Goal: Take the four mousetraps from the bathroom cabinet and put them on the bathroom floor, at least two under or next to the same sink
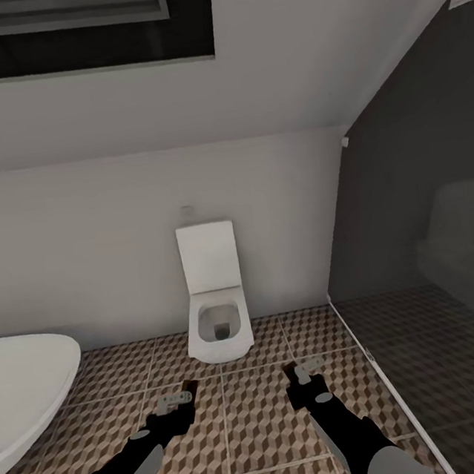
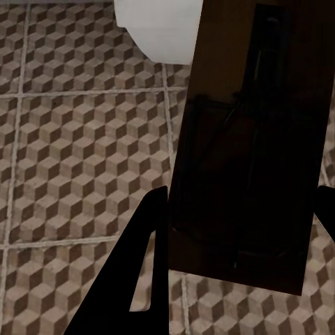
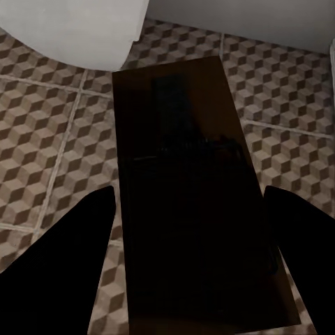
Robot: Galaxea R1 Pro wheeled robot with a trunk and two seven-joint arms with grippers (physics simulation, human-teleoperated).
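holding mousetraps (image 2: 244, 153) – both jaws, open bathroom floor (image 1: 245, 415) ahead.

Both arms are matte black with long pale grey panels along the forearms. The left hand (image 1: 176, 400) and right hand (image 1: 303, 372) end in small grey tips. Close up, the fingers (image 2: 136, 279) are flat, black, tapering blades, one with a slim triangular cut-out.

I see the floor (image 1: 253, 414) made of matt tiles with a cube print and pale grout. The toilet (image 1: 214, 300) looks smooth, shiny white. The wall panel (image 1: 432, 241) at my right is dark, glossy glass. The flat board (image 3: 195, 202) looks dark and smooth.
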